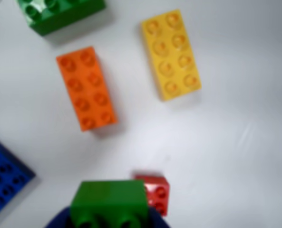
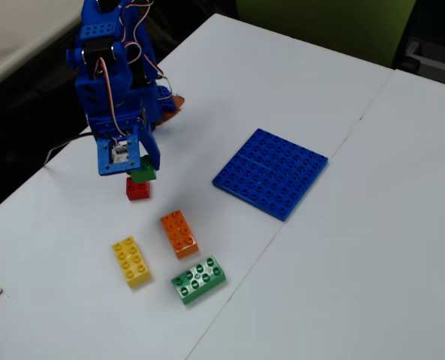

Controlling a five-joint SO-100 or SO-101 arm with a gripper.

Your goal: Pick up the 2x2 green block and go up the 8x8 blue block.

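Above red brick (image 2: pixel 138 189), jaws clenched on 2x2 green block (image 2: pixel 142 173), square, smooth side facing wrist cam.

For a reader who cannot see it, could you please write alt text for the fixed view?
A blue robot arm holds a small dark-green plastic brick in its jaws, just above a small red plastic brick on a white table. Orange, yellow and lighter green long bricks lie nearby; a flat blue studded baseplate lies to the right.
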